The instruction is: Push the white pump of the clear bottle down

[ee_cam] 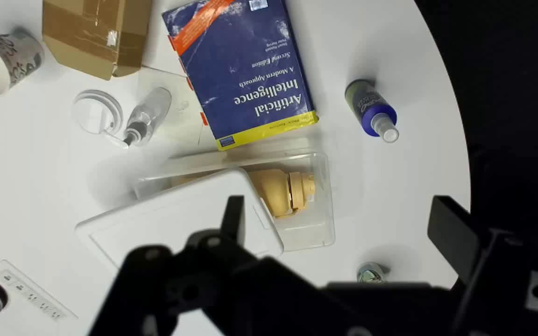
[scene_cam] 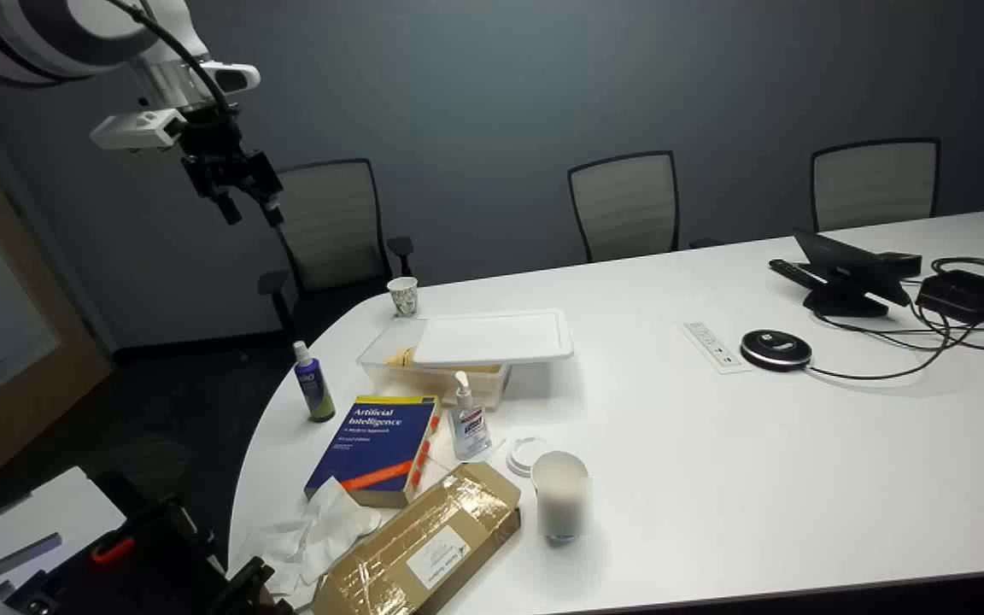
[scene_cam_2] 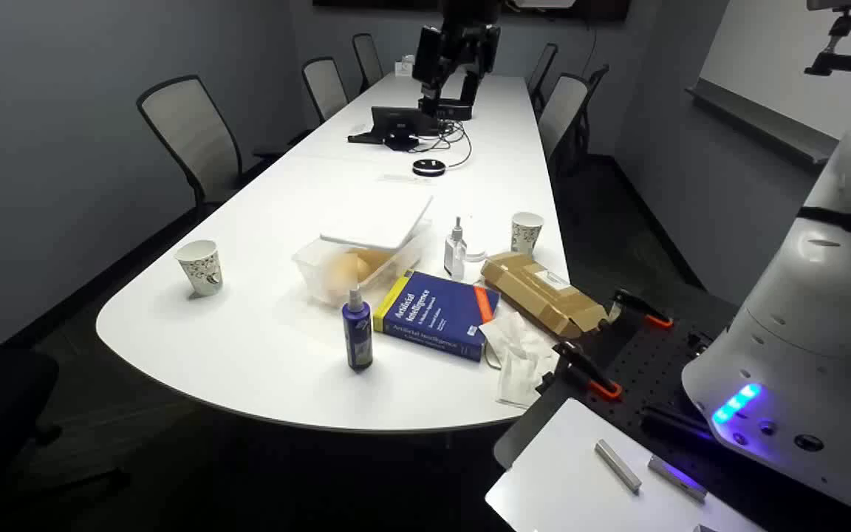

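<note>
Gripper (ee_cam: 341,217) hangs spread wide and empty high above the tabletop (scene_cam: 714,478); white pump (scene_cam: 463,393) tops clear bottle (scene_cam: 470,430), standing just right of the book (scene_cam: 372,446) in an exterior view, and an off-centre press could topple it.

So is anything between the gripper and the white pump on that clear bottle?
Nothing visible blocks the way: the open gripper hangs high, and the wrist view shows the pump uncovered. The white lid tilts on the box near the bottle; a low approach might clip it.
</note>
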`<action>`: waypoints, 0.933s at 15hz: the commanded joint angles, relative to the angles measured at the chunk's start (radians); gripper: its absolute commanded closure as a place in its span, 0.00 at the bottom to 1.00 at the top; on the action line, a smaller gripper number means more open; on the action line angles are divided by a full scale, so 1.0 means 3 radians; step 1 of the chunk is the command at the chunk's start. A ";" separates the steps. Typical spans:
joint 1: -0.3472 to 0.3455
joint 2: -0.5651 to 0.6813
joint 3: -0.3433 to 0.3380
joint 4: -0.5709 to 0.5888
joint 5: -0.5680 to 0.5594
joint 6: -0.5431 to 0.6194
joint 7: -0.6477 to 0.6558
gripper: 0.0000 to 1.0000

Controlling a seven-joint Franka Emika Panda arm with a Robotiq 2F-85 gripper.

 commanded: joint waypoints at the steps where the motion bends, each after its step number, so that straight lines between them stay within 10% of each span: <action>1: 0.0039 0.0002 -0.0036 0.0006 -0.0017 -0.0008 0.0013 0.00; 14: -0.0336 0.1063 -0.0174 0.0905 -0.0093 0.0302 0.1345 0.00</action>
